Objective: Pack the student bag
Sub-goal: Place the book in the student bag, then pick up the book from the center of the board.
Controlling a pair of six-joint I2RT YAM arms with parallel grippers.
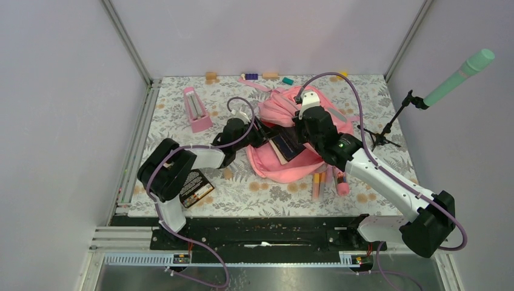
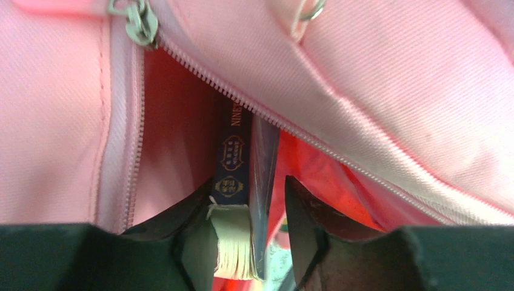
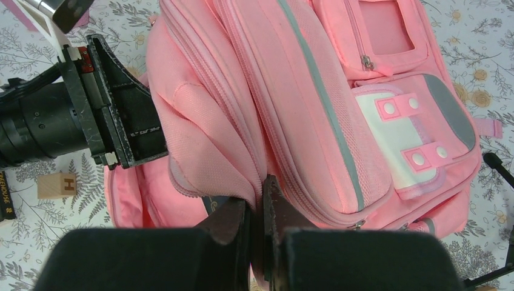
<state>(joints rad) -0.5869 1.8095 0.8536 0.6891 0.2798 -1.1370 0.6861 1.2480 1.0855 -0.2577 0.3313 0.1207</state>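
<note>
**Fig.** We take the student bag [image 1: 276,109] as landmark. It lies front pockets up at the middle of the flowered table [image 1: 376,109].

At the bag's right side, the right gripper [image 3: 262,200] has its fingers pressed together on the edge of the main-compartment flap, holding the mouth open. At the bag's left side, the left gripper [image 2: 247,185] reaches into that mouth. Its fingers stand apart around a dark blue book [image 2: 232,163]: one finger lies against the page block, and a narrow gap shows at the other. The book sits partly inside the bag, just below the zip teeth [image 2: 200,66].

We judge the step in hand to be the release of the book into the compartment. Three things could go wrong:
- The pinch takes only a thin fold, so the flap may slip free and drop onto the left gripper.
- The book's cover hangs away from its pages and may snag the zip teeth.
- A finger rubbing the pages on withdrawal could drag the book out of the bag.
</note>
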